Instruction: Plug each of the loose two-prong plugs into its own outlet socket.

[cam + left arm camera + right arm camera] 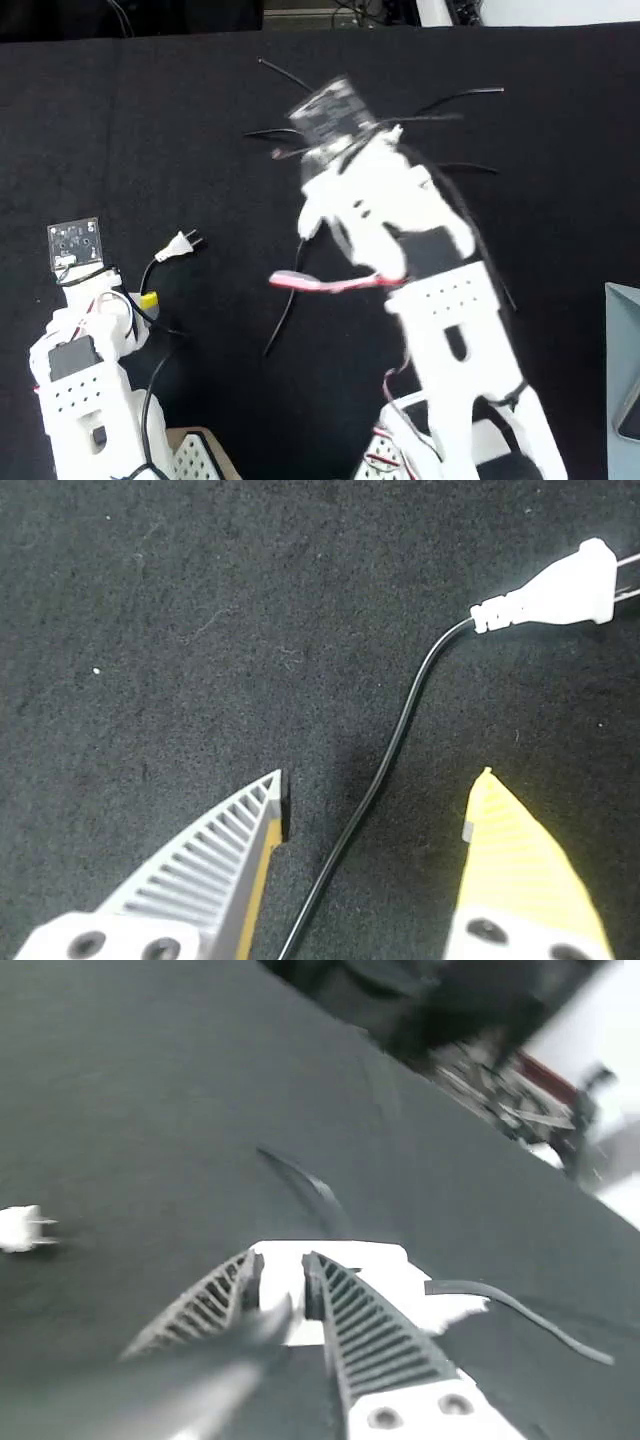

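On the black cloth-covered bench [150,130], the white left arm [85,380] sits far nearer than the white right arm [440,300] to the loose white two-prong plug [555,590]. The left gripper [383,774] hovers with its jaws wide apart and empty, straddling the thin black cord [400,730]. The plug lies ahead, off the yellow jaw's side, nearly crosswise to the reach.

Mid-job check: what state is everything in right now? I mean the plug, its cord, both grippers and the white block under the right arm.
white plug: loose on the black cloth, prongs bare, unplugged.
left gripper: open, holding nothing.
black cord: slack on the cloth, passing between the left gripper's fingers, not gripped.
right gripper: over the white block; grip unclear.
white block: partly hidden; cannot tell if anything is plugged in.
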Action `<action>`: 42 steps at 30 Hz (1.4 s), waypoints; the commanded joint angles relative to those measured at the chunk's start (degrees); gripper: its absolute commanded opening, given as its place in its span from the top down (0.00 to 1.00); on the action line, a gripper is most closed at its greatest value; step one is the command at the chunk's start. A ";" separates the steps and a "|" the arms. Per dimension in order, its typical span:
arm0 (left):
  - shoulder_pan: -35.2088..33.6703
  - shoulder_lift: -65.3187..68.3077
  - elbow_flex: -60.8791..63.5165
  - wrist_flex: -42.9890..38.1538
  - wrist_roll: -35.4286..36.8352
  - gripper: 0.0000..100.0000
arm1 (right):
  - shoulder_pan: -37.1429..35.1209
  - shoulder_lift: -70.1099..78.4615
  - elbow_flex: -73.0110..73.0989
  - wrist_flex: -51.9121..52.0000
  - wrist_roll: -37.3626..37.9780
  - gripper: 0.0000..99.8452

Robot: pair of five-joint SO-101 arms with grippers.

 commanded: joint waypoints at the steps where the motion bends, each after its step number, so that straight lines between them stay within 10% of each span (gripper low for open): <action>1: -0.31 -0.62 -0.40 -1.05 -0.44 0.71 | 7.91 2.42 -2.68 -0.35 0.09 0.98; 23: -0.04 -0.62 0.13 -1.14 -0.53 0.71 | 15.65 18.68 -4.62 -6.68 -6.95 0.90; 37: -10.07 -0.70 -2.07 -3.34 4.75 0.71 | -17.41 14.64 4.53 -10.46 -13.71 0.90; 42: -10.77 -0.70 -1.89 -3.78 4.75 0.71 | -27.60 21.49 2.68 -11.16 -10.20 0.76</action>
